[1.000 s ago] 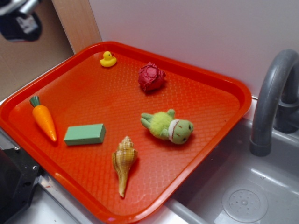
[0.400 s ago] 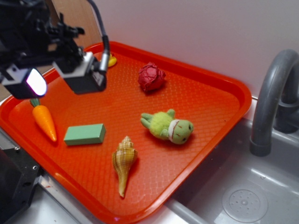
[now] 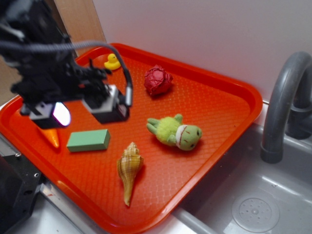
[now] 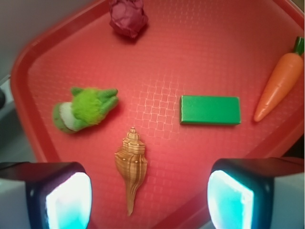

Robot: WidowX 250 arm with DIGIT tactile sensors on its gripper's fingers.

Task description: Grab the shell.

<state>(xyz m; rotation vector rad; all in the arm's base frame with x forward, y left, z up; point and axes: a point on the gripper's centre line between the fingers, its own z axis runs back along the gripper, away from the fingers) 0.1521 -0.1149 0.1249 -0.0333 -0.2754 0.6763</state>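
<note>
The shell [image 3: 129,169] is tan and cream with brown stripes. It lies on the red tray [image 3: 214,92] near the front edge, its pointed tail toward the front. In the wrist view the shell [image 4: 131,168] lies between and beyond my two fingers. My gripper [image 3: 83,111] is open and empty. It hovers above the tray's left half, above and to the left of the shell, over the green block [image 3: 88,140]. My gripper [image 4: 150,198] shows its glowing pads wide apart.
On the tray lie a green block [image 4: 210,110], an orange carrot [image 4: 279,85] partly hidden by my gripper in the exterior view, a green plush toy [image 3: 176,132], a dark red ball [image 3: 158,80] and a yellow duck [image 3: 112,61]. A grey sink [image 3: 253,204] with a tap [image 3: 282,97] lies at the right.
My arm has come in from the upper left and moved down and right over the tray toward the shell. The things on the tray have not moved.
</note>
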